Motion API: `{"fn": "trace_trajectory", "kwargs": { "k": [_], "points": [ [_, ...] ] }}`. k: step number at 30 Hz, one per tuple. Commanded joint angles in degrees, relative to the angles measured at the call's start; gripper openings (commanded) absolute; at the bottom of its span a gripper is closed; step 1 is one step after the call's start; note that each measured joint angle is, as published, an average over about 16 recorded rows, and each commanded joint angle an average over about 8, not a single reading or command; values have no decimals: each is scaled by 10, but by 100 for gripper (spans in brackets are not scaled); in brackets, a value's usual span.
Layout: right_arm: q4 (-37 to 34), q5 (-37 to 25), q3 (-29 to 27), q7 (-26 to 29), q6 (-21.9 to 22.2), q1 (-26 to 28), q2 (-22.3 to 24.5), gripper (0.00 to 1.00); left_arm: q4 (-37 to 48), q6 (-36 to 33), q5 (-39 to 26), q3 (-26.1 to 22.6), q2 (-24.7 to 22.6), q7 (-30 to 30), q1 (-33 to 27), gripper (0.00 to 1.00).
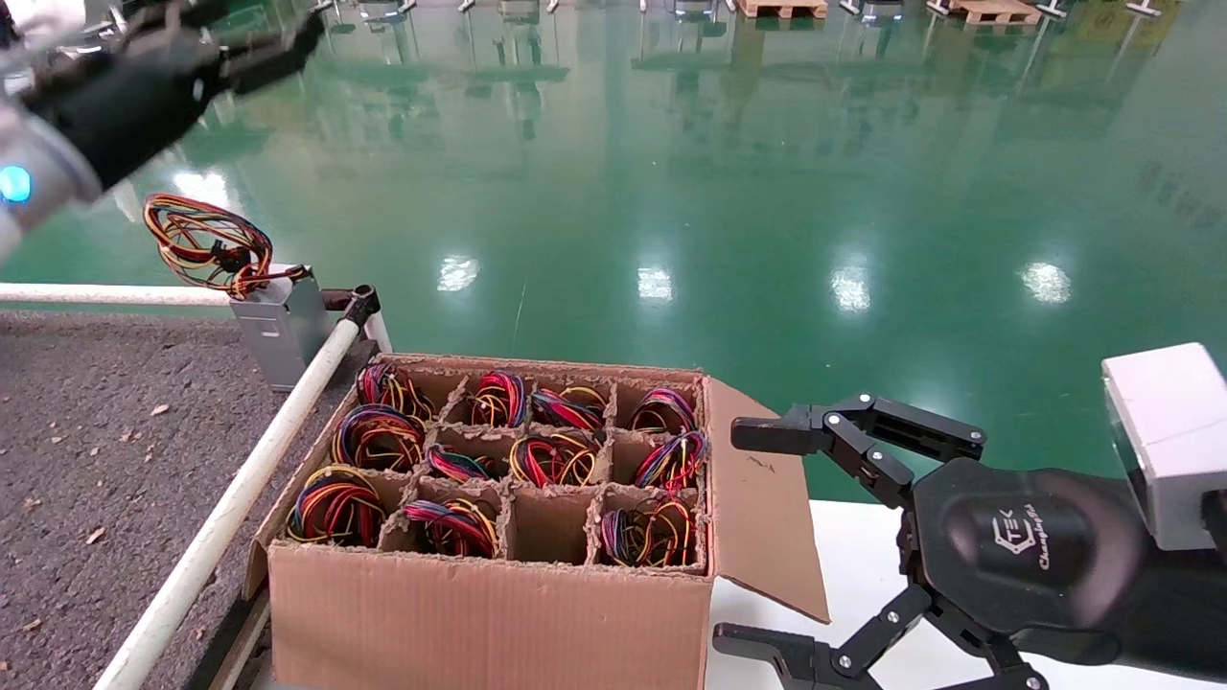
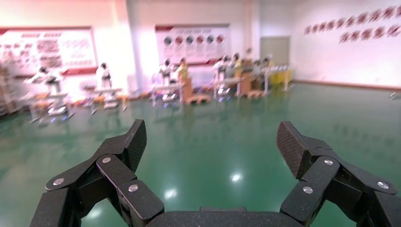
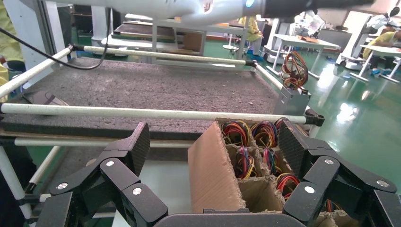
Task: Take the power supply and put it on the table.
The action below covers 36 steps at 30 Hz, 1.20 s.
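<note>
A grey power supply (image 1: pixel 280 328) stands upright at the far corner of the dark speckled table (image 1: pixel 105 431), against the white tubing, with its coiled red, yellow and black wires (image 1: pixel 206 244) on top. It also shows in the right wrist view as the power supply (image 3: pixel 292 98) on the table (image 3: pixel 142 90). My left gripper (image 1: pixel 288 34) hangs high above and behind it, open and holding nothing; as my left gripper (image 2: pixel 213 142) sees it, only green floor lies between the fingers. My right gripper (image 1: pixel 748 539) is open beside the box's right flap, also seen as my right gripper (image 3: pixel 215 146).
An open cardboard box (image 1: pixel 479 613) with divider cells holds several more wire bundles; one front cell (image 1: pixel 546 522) has no wires showing. It stands between the table's tube rail (image 1: pixel 240 498) and a smooth white surface (image 1: pixel 853 565). Green floor lies beyond.
</note>
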<state>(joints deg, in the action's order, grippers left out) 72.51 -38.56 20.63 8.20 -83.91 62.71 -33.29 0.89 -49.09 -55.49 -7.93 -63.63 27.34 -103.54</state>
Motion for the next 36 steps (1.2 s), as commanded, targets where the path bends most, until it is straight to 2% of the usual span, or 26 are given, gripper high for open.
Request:
{"fn": "trace_trajectory", "kwargs": {
  "k": [1,7,11,36],
  "points": [
    [0,0,0,0,0,0,0,100,-2,-3,-3,-2,-10,-19,-20,100],
    [0,0,0,0,0,0,0,100,-5,18,-3,-2,-30,-46,-59,100],
    [0,0,0,0,0,0,0,100,-28,8,1,-5,-25,-62,-55,100],
    [0,0,0,0,0,0,0,100,-333,-152,59,-37,107,-198,146,100]
  ]
}}
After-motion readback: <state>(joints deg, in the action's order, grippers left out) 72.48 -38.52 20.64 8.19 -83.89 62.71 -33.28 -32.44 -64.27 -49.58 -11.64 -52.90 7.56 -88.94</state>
